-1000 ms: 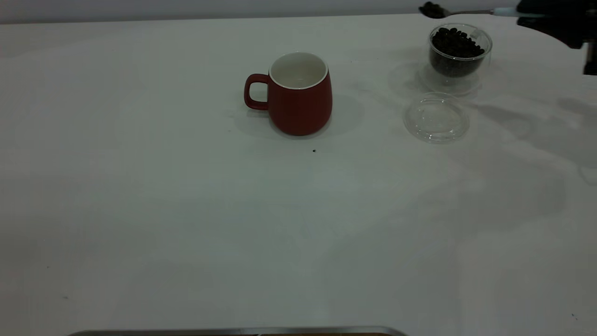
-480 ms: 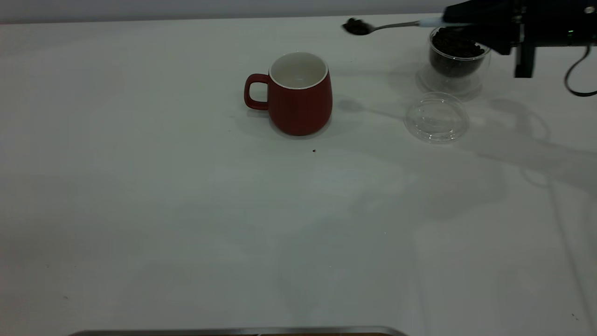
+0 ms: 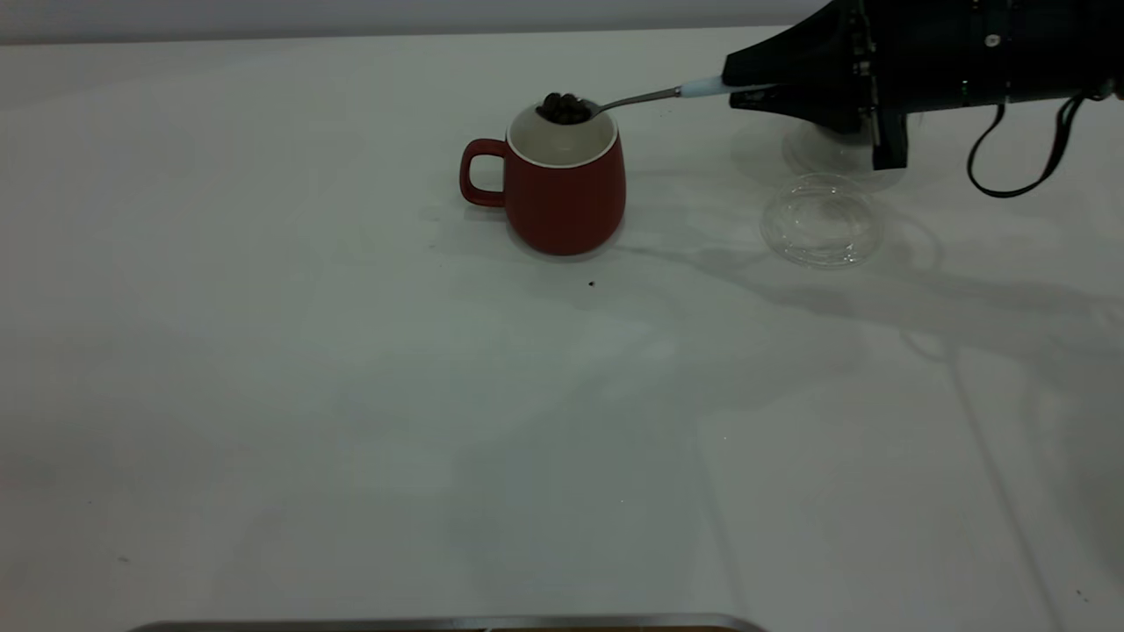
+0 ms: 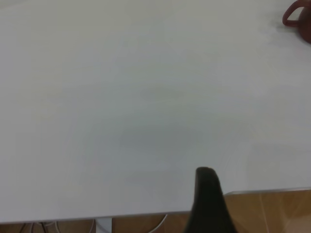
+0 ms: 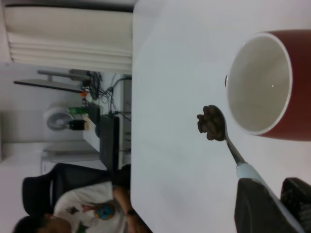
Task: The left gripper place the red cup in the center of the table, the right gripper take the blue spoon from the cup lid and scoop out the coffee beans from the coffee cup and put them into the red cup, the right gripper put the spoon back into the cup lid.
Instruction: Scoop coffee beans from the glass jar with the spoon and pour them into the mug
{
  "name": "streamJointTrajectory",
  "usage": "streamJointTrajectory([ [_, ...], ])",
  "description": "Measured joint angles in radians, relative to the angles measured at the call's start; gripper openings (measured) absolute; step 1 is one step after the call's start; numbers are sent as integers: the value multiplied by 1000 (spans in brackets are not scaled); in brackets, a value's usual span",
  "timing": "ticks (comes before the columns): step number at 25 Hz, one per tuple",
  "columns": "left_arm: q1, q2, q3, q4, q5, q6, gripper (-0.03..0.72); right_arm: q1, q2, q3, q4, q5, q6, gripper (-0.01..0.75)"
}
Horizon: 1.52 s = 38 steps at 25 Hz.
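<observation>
The red cup [image 3: 562, 189] stands upright at the middle of the table [image 3: 351, 395], handle to the left, white inside and empty in the right wrist view [image 5: 257, 92]. My right gripper [image 3: 746, 88] is shut on the blue spoon [image 3: 702, 86] by its pale handle [image 5: 250, 172]. The spoon's bowl, heaped with coffee beans [image 3: 564, 108], hovers at the cup's far rim; the beans also show in the right wrist view [image 5: 211, 124]. The cup lid [image 3: 821, 219] lies empty to the right. The coffee cup is mostly hidden behind the right gripper. My left gripper [image 4: 206, 194] is parked by the table's edge.
A small dark speck [image 3: 591, 283] lies on the table just in front of the red cup. A metal strip [image 3: 439, 625] runs along the front edge. A black cable loop [image 3: 1019, 167] hangs under the right arm. The red cup's handle [image 4: 296, 14] shows far off in the left wrist view.
My right gripper has moved left with the loaded spoon, from above the coffee cup to the red cup's rim. The red cup and lid have not moved.
</observation>
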<state>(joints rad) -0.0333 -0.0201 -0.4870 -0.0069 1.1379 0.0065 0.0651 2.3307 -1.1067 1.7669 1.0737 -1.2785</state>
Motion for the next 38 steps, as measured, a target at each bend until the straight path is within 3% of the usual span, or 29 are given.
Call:
streamJointTrajectory([
  [16, 0, 0, 0, 0, 0, 0, 587, 35, 0, -58, 0, -155, -67, 110],
  [22, 0, 0, 0, 0, 0, -1, 587, 35, 0, -58, 0, -169, -255, 110],
  [31, 0, 0, 0, 0, 0, -1, 587, 35, 0, -58, 0, -171, -723, 110],
  [38, 0, 0, 0, 0, 0, -1, 587, 35, -6, -58, 0, -154, -733, 110],
])
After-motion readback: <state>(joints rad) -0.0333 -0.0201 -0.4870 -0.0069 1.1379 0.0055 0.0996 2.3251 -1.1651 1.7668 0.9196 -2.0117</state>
